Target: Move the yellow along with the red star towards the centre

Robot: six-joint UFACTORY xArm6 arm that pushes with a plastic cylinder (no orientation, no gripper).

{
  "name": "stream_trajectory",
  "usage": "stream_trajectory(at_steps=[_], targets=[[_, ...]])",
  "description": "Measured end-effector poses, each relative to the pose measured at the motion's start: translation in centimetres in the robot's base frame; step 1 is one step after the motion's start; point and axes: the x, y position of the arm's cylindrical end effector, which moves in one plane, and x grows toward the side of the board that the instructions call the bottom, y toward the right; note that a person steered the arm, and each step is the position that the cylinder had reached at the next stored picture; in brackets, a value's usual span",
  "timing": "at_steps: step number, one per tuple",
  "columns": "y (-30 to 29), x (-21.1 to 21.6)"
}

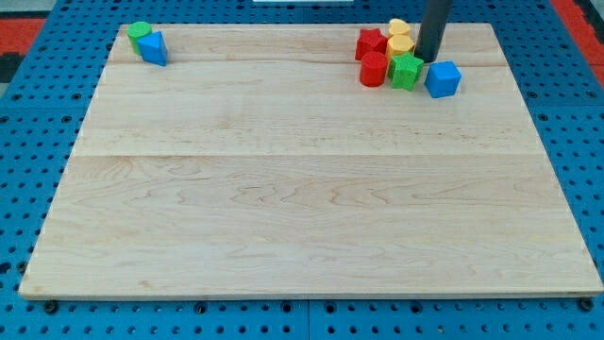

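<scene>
The red star (370, 42) lies near the view's top right, with two yellow blocks beside it: one (398, 27) at the board's top edge and one (400, 44) just below it. A red cylinder (374, 70) and a green star (407, 71) sit right below them, all packed in one cluster. My tip (427, 59) stands at the cluster's right side, just right of the lower yellow block and above the green star. It looks close to or touching them.
A blue cube (443, 79) lies right of the green star. A green block (140, 32) and a blue block (153, 47) sit together at the view's top left. The wooden board (302, 189) rests on a blue pegboard.
</scene>
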Motion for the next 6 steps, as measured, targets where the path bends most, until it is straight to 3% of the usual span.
stream_trajectory(at_steps=[1, 2, 4, 6], targets=[[1.5, -4.6], [-3.0, -6.1], [-9.5, -3.4], [-9.6, 5.2]])
